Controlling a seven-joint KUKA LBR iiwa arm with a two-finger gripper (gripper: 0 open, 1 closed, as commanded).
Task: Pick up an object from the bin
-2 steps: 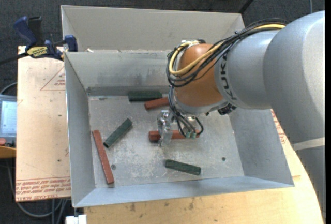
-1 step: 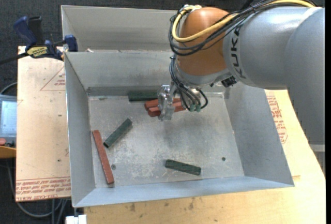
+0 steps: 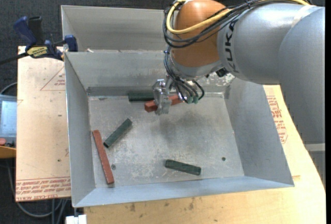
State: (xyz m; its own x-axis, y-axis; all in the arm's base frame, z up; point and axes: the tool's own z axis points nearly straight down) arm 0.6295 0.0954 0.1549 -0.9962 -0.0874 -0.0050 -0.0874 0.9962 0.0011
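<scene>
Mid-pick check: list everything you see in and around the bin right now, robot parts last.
Bin: 1, grey metal, middle of the view.
Long bar: 1, red-brown, left front of the floor, along the left wall.
Short block: 1, red, back of the floor, at the hand and partly covered by it.
Back block: 1, dark green, by the back wall, just left of the short block.
Left block: 1, dark green, left of centre, lying diagonally.
Front block: 1, dark green, front of the floor, alone.
Arm: 1, silver with an orange cover, from the right.
Hand: 1, metal, low at the back.

Bin (image 3: 77, 114) holds 3 green bars (image 3: 117, 132), 1 long red bar (image 3: 103, 157).
</scene>
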